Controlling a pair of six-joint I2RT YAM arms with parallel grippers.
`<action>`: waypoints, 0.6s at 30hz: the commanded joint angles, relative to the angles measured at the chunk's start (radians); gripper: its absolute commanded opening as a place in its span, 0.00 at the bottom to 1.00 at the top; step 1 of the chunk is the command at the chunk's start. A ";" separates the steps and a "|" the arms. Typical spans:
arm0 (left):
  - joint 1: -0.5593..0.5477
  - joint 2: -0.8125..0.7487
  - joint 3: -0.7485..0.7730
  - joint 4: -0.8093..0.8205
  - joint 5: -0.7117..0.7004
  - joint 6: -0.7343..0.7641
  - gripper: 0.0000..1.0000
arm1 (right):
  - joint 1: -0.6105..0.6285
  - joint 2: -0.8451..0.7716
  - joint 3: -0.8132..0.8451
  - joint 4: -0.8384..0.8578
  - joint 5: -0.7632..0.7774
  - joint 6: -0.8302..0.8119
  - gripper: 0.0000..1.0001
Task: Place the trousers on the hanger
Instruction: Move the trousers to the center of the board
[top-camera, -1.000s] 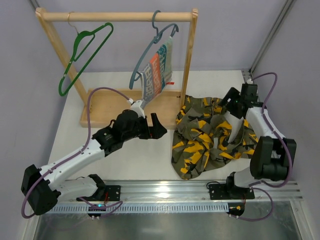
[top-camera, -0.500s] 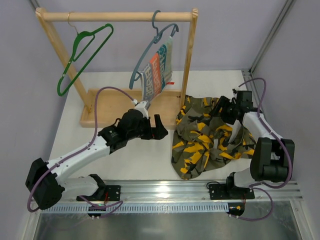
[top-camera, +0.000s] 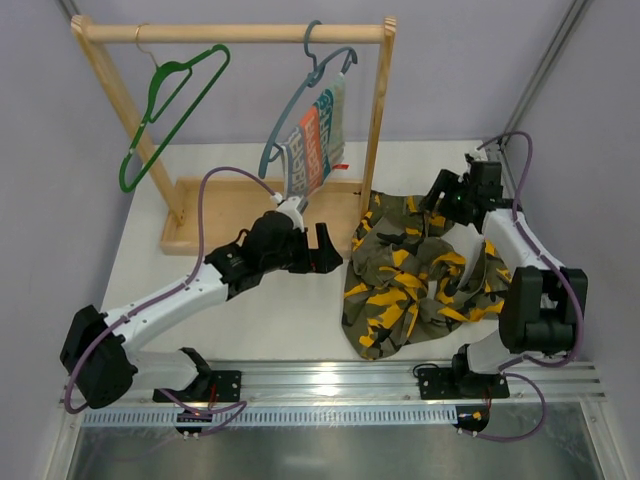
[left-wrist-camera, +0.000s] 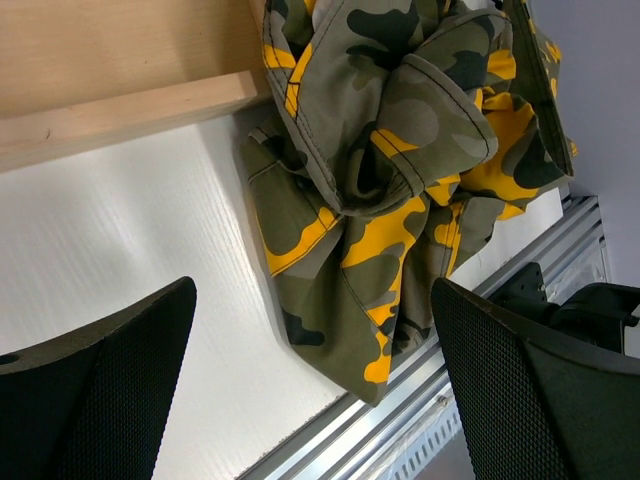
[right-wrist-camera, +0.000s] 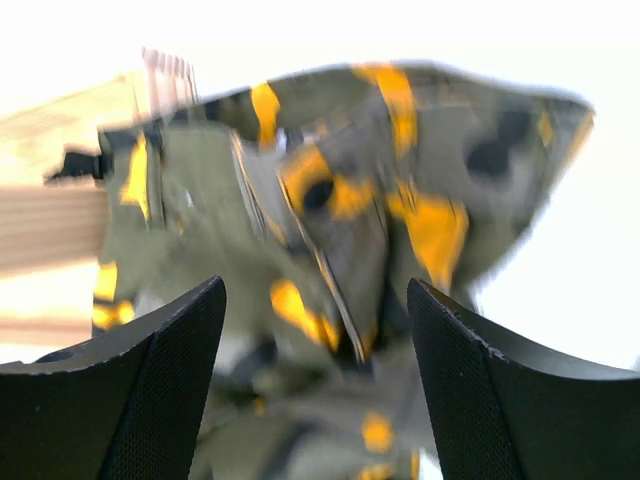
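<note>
The camouflage trousers (top-camera: 415, 270) lie crumpled on the white table at the right, their left edge against the rack's wooden base. The green hanger (top-camera: 170, 110) hangs on the left of the rack rail, tilted. My left gripper (top-camera: 322, 250) hovers open just left of the trousers; in the left wrist view the trousers (left-wrist-camera: 400, 170) fill the space beyond the open left gripper (left-wrist-camera: 312, 300). My right gripper (top-camera: 440, 195) is open over the far right part of the heap. In the right wrist view the trousers (right-wrist-camera: 350, 180) look blurred beyond the right gripper (right-wrist-camera: 315, 300), with nothing between its fingers.
A wooden rack (top-camera: 235, 33) stands at the back on a flat base (top-camera: 215, 215). A grey-blue hanger (top-camera: 300, 110) on it carries a striped cloth (top-camera: 315, 145). A metal rail (top-camera: 330, 375) runs along the near edge. Grey walls close both sides.
My left arm has reached only slightly farther right, toward the trousers' left edge. My right gripper has moved back and left over the far part of the heap, its fingers slightly closer together.
</note>
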 joint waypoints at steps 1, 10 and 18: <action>0.002 -0.046 0.026 0.006 -0.020 0.014 1.00 | 0.028 0.124 0.141 0.031 0.066 -0.044 0.77; 0.002 -0.099 0.010 -0.026 -0.037 0.022 1.00 | 0.059 0.238 0.186 0.002 0.112 -0.057 0.71; 0.002 -0.125 0.001 -0.029 -0.037 0.016 1.00 | 0.062 0.165 0.129 -0.018 0.135 -0.053 0.04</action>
